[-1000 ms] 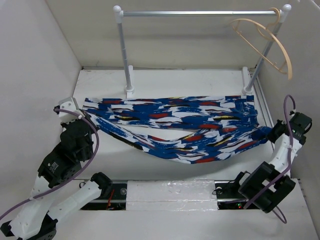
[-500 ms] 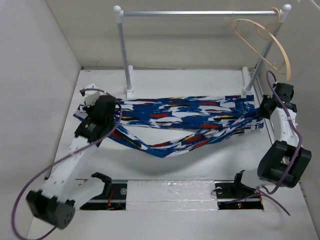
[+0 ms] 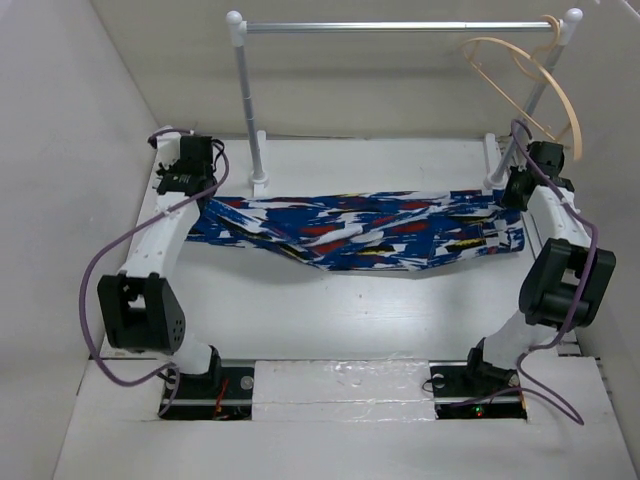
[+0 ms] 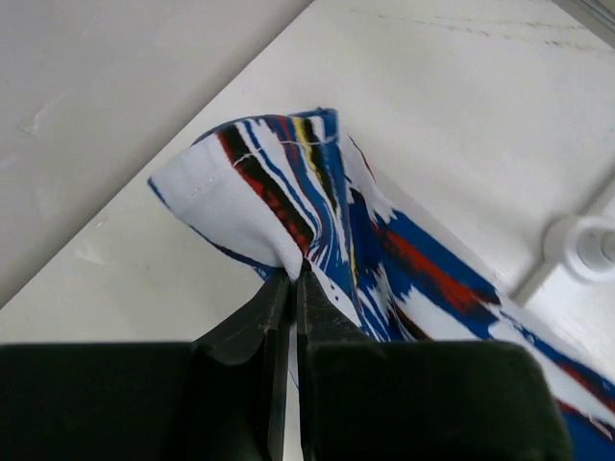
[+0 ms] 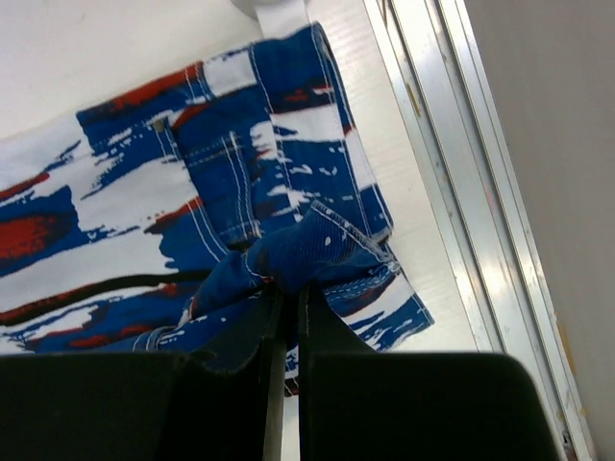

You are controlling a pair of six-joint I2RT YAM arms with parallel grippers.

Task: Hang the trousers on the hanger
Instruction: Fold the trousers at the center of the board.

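The trousers, in a blue, white and red print, lie partly on the table, with only one part lifted between my two grippers, sagging in the middle. My left gripper is shut on their left end, a white-edged fold. My right gripper is shut on their right end, a bunched blue waistband fold. The hanger, thin and light tan, hangs by its hook from the right end of the silver rail, above and behind my right gripper.
The rail stands on two white posts, with feet at the back of the table. White walls close in on the left and right. A metal strip runs along the table's right edge.
Both grippers have moved away from the near edge toward the rail posts, carrying the trousers back and pulling them straighter. The fold that drooped forward is now much shallower.
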